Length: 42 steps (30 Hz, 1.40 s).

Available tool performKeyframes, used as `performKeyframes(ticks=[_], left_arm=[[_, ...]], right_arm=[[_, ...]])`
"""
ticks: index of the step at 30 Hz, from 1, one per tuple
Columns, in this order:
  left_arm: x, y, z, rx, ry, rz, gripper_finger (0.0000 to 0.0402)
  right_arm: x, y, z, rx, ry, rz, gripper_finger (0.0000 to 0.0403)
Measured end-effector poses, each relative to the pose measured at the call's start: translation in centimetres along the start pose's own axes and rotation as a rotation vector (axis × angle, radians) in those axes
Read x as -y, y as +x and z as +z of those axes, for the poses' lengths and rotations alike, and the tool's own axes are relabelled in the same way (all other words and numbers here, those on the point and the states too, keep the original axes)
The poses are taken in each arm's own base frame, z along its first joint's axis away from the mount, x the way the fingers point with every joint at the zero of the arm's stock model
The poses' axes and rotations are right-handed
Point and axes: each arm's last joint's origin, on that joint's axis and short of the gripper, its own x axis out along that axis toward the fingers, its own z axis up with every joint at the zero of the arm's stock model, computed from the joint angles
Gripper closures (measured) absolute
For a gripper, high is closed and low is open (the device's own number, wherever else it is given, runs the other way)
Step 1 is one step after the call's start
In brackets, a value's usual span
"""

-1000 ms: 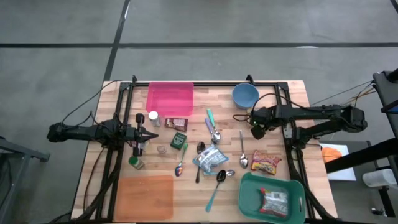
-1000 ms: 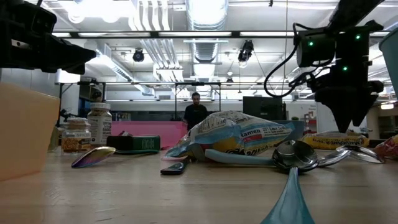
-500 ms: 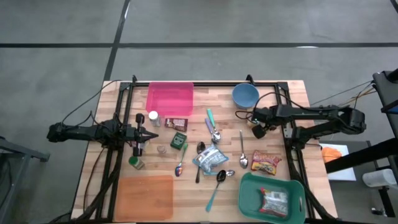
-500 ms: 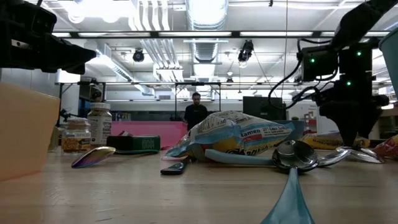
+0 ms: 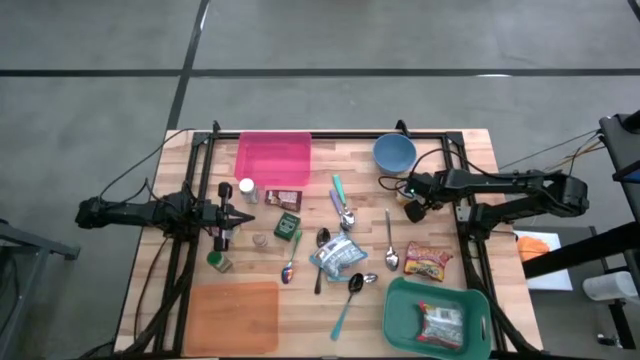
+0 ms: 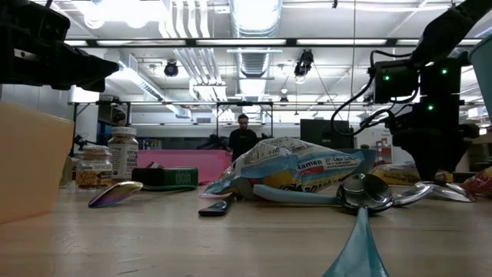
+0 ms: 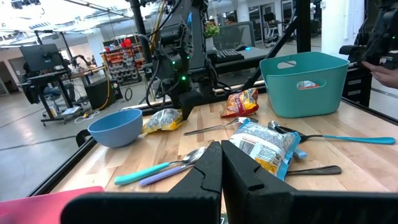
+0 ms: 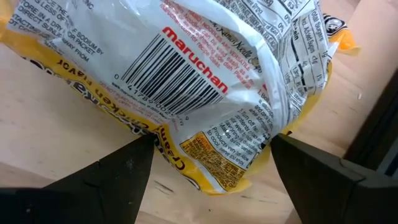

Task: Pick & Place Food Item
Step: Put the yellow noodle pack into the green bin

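Observation:
A yellow and white ramen packet (image 8: 205, 74) lies flat on the wooden table near its right side (image 5: 411, 213), beside the blue bowl (image 5: 395, 152). My right gripper (image 8: 211, 142) points down over the packet's end, open, one finger on each side of it; it also shows in the low view (image 6: 430, 165). A red ramen packet (image 5: 428, 262) and a blue and white one (image 5: 338, 255) lie farther toward the near edge. My left gripper (image 5: 235, 214) waits shut at the table's left, holding nothing. My right gripper comes at the yellow packet from above with its fingers (image 8: 124, 171) on either side of one end (image 8: 217, 168). The packet lies flat on the table. I cannot tell whether the fingertips touch it.
A green basket (image 5: 400, 292) with a packet in it stands at the near right. Several spoons (image 5: 389, 240) lie around the middle. Jars (image 5: 247, 189), small boxes, a pink bin (image 5: 273, 158) and an orange bin (image 5: 232, 315) take up the left half.
My right gripper has sunk toward the yellow packet and shifted slightly toward the table's right edge, staying open. The packet has not moved.

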Motion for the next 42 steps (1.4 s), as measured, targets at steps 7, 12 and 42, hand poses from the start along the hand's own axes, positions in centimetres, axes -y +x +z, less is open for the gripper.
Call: performKeyframes(ticks=[7, 12, 42], left_arm=[[0.0, 0.0, 0.0, 0.0, 0.0, 0.0, 0.0401], [0.0, 0.0, 0.0, 0.0, 0.0, 0.0, 0.0401], [0.0, 0.0, 0.0, 0.0, 0.0, 0.0, 0.0401]], right_arm=[[-0.02, 0.02, 0.01, 0.0, 0.004, 0.004, 0.0102], [-0.03, 0.05, 0.02, 0.001, 0.006, 0.004, 0.0168], [-0.13, -0.09, -0.02, -0.019, 0.067, 0.043, 0.0357]])
